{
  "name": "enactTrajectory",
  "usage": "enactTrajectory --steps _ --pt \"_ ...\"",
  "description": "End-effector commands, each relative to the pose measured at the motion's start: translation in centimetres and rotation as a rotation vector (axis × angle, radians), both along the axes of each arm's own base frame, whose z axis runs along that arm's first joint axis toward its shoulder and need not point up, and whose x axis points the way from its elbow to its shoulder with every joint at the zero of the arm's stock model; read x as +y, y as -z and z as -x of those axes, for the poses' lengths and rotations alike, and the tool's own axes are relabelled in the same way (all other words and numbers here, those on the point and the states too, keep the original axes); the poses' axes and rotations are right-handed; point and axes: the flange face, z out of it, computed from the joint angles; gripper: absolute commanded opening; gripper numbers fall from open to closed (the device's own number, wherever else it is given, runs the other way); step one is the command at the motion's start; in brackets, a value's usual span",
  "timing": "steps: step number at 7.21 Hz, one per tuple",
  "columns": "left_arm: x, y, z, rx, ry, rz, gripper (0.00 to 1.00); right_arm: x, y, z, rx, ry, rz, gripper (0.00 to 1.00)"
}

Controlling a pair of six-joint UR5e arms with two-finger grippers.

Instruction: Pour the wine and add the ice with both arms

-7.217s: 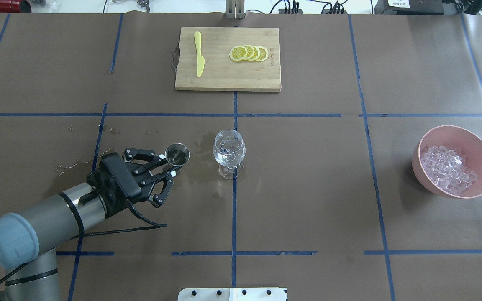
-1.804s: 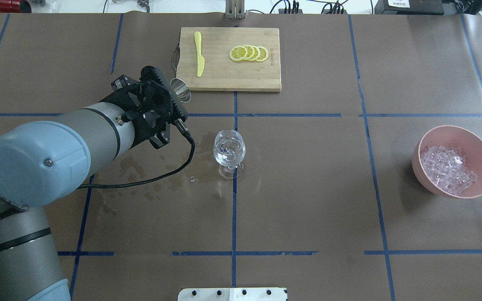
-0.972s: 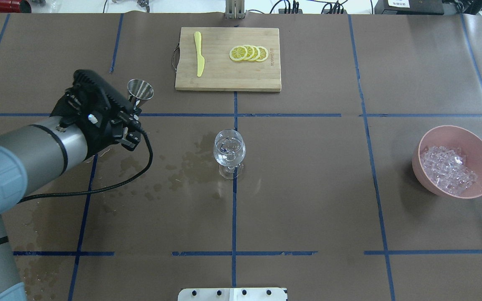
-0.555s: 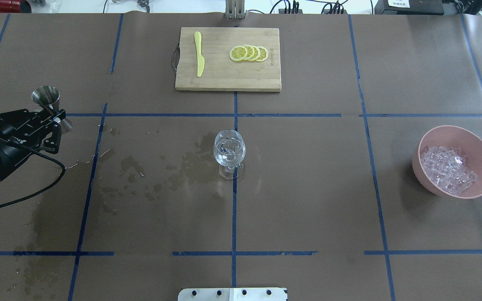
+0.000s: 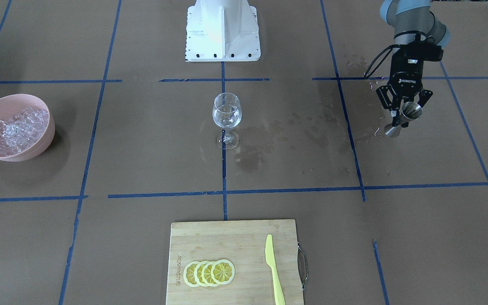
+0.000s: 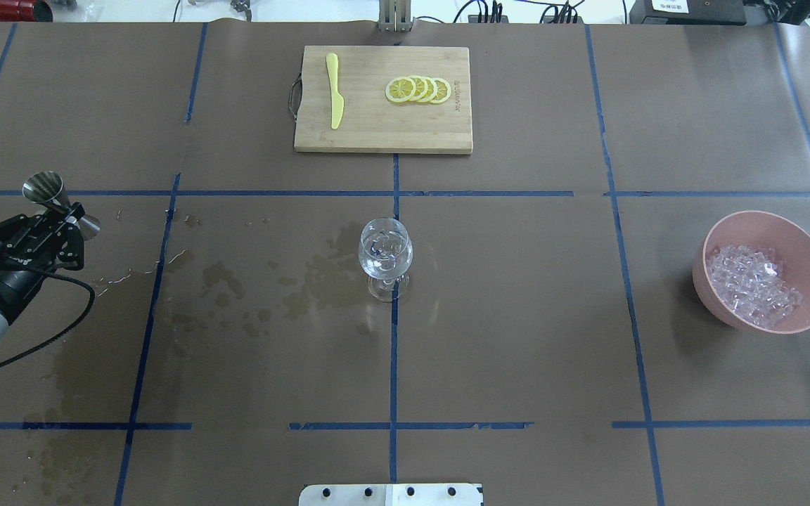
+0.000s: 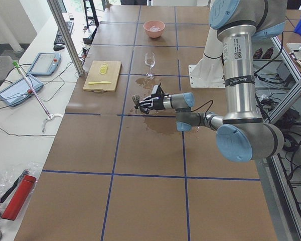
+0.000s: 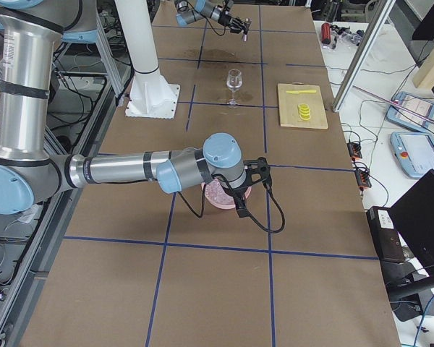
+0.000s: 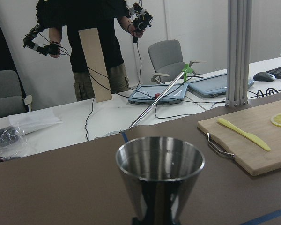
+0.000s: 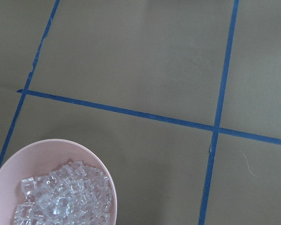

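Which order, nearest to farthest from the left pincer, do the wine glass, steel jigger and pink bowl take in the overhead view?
1. The steel jigger, held in the left pincer at the table's left edge.
2. The wine glass, mid-table.
3. The pink bowl of ice, far right.

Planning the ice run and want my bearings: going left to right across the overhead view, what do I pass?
jigger held in the left gripper → yellow knife → wine glass → pink bowl with the ice. The cutting board and lemon slices overlap these, so they are left out.
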Motion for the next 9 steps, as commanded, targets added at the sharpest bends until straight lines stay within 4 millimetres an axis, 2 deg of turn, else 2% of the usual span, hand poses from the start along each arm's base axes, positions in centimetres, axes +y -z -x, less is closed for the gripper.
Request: enactTrajectory --steps 1,2,3,6,9 --pt "2.3 -3.0 -2.6 0.047 0.042 0.009 0.00 0.1 0.2 -0.1 0.000 -0.002 -0.004 1.00" --pt "2.8 -3.3 -5.1 0.061 0.052 0.005 0.00 0.4 0.4 0.0 0.000 0.000 -0.007 1.00" --pt "3.4 -3.7 -6.7 0.072 0.038 0.012 0.00 0.6 0.6 0.0 0.000 0.000 -0.009 1.00" --pt "4.3 -5.1 -7.8 0.045 0.014 0.018 0.00 1.4 0.7 0.0 0.000 0.000 -0.009 1.00" --pt "5.0 -4.9 -8.7 0.049 -0.008 0.018 0.00 1.5 0.7 -0.1 0.000 -0.002 -0.007 1.00"
